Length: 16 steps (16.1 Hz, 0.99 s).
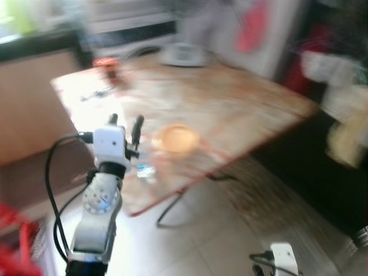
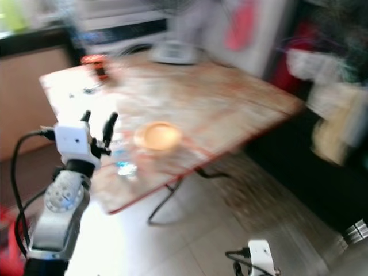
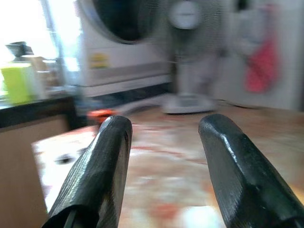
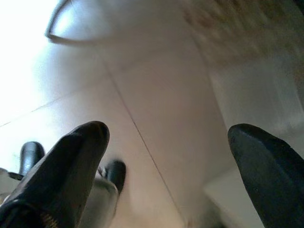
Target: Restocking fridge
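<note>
The picture is blurred by motion. My left gripper (image 1: 125, 122) is raised in front of the near corner of a reddish marbled table (image 1: 230, 109), open with nothing between its fingers (image 3: 111, 156). Just right of it, a round orange dish (image 1: 175, 139) rests on the table, with a small bluish clear item (image 1: 144, 171) near the table's edge. My right arm (image 1: 284, 259) hangs low at the bottom right. The right gripper (image 4: 166, 130) is open and empty above the pale tiled floor (image 4: 156, 95).
A red item (image 1: 106, 64) and a white fan base (image 1: 184, 54) sit at the table's far side. A washing machine (image 3: 123, 52) and a hanging pink cloth (image 1: 250, 26) stand behind. A wooden cabinet (image 1: 29, 109) is left, dark clutter (image 1: 339, 115) right.
</note>
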{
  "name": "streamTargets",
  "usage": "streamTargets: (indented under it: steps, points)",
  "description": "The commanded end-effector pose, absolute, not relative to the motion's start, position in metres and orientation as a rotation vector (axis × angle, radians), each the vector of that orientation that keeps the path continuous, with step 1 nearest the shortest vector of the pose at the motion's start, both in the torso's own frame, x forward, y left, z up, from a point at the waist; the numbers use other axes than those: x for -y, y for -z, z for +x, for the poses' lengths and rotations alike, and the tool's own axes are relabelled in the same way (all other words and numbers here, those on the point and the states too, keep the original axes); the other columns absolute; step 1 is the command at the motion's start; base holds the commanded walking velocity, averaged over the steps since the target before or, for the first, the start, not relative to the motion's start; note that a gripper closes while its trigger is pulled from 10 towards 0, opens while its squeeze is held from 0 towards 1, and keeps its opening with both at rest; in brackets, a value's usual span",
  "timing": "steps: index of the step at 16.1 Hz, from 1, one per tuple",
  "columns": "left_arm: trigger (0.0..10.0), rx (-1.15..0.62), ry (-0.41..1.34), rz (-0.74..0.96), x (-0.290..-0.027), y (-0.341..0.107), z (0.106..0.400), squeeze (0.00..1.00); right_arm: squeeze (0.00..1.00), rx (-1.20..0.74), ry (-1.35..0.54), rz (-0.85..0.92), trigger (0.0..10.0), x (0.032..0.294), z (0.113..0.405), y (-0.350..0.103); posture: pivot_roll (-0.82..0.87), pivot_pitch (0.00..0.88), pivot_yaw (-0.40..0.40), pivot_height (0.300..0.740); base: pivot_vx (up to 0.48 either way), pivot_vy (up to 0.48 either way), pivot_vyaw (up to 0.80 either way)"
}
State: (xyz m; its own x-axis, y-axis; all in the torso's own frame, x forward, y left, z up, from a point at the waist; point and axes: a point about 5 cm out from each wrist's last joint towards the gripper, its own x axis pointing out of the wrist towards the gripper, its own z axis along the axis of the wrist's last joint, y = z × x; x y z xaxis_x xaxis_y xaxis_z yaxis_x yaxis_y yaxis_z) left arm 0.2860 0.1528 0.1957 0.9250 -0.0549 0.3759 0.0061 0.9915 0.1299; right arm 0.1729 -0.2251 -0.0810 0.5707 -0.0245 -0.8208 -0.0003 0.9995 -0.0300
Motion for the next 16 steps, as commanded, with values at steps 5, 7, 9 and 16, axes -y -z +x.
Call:
streamTargets:
  steps: [5, 7, 9, 16]
  points:
    - [10.0, 0.355, 0.124, 0.100, -0.147, -0.203, 0.285, 0.00, 0.00, -0.965, -0.003, -0.005, 10.0, 0.216, 0.173, 0.083, -0.06, 0.014, -0.034, 0.740, 0.000, 0.000, 0.00]
    - [10.0, 0.343, 0.175, 0.025, -0.142, -0.209, 0.286, 0.00, 0.00, -0.967, -0.005, -0.009, 10.0, 0.216, 0.173, 0.083, -0.06, 0.014, -0.035, 0.740, 0.000, 0.000, 0.00]
    - [10.0, 0.339, 0.213, -0.029, -0.141, -0.216, 0.288, 0.00, 0.00, -0.968, -0.007, -0.009, 10.0, 0.216, 0.174, 0.083, -0.05, 0.016, -0.037, 0.740, 0.000, 0.000, 0.00]
    - [10.0, 0.294, 0.309, 0.034, -0.129, -0.210, 0.286, 0.00, 0.00, -0.961, 0.000, 0.005, 10.0, 0.216, 0.174, 0.082, -0.06, 0.015, -0.037, 0.740, 0.000, 0.000, 0.00]
